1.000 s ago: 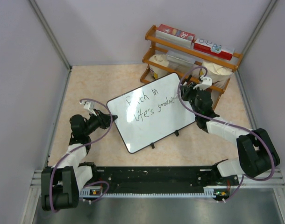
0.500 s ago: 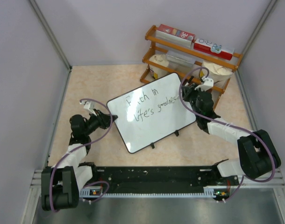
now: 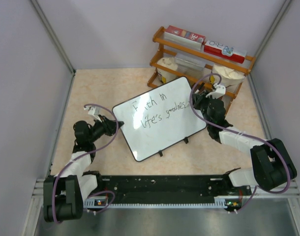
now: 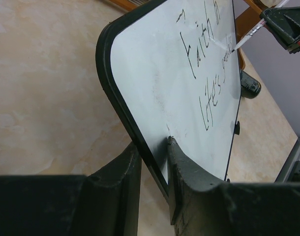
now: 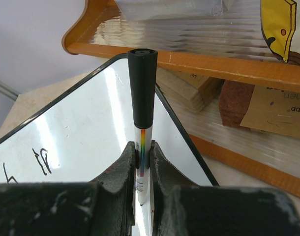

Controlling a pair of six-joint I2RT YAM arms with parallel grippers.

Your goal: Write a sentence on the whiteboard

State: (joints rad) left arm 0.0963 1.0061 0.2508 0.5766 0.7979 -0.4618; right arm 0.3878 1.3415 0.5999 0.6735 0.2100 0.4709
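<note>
The whiteboard (image 3: 160,132) lies tilted on the table, its black rim pinched at the left corner by my left gripper (image 3: 115,125), which is shut on it. In the left wrist view the fingers (image 4: 184,162) clamp the whiteboard's rim (image 4: 108,73). The sentence (image 3: 157,111) runs in two black handwritten lines. My right gripper (image 3: 195,100) is shut on a white marker with a black end (image 5: 142,83), held upright over the whiteboard (image 5: 76,128) near its right edge. The marker's tip (image 4: 234,47) touches the board at the end of the lower line.
A wooden rack (image 3: 199,55) with boxes and containers stands right behind the board, close to my right arm; its shelves (image 5: 214,64) take up the upper and right part of the right wrist view. A small dark cylinder (image 4: 249,83) lies on the table beyond the board's far edge.
My right gripper with the marker has edged slightly to the right along the lower line. The left gripper and the board have not moved.
</note>
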